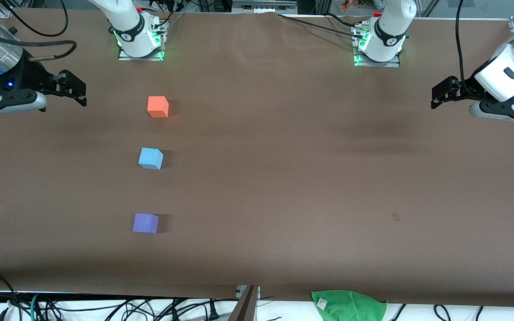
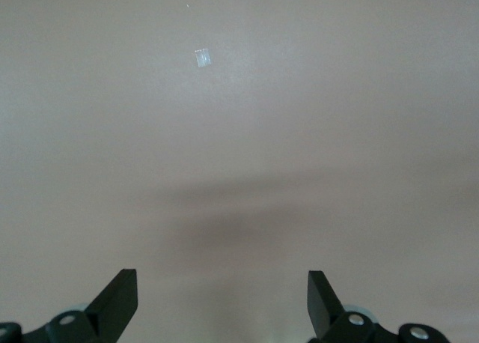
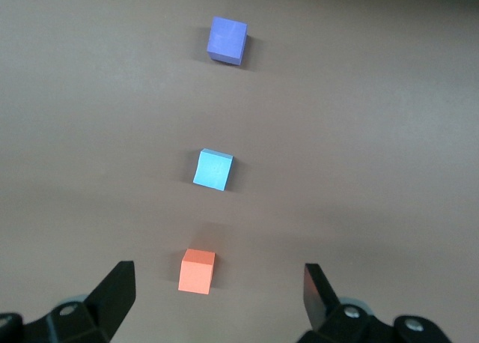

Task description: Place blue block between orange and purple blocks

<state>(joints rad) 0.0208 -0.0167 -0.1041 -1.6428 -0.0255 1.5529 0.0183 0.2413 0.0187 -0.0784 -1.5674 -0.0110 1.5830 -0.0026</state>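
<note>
Brown table [image 1: 283, 178], wide and plain. Left gripper [image 1: 437, 96] and right gripper [image 1: 78, 91] up over opposite ends, jaws spread wide, nothing held. Green cloth [image 1: 348, 305] draped on the front edge. Blue block [image 1: 151, 158] resting between orange block [image 1: 158, 107] and purple block [image 1: 145, 223], apart from both, toward the right arm's end.

The right gripper [image 1: 80, 91] hangs at the upper left edge of the front frame, jaws spread wide and empty. The left gripper [image 1: 437, 96] hangs at the upper right edge, likewise spread and empty.
</note>
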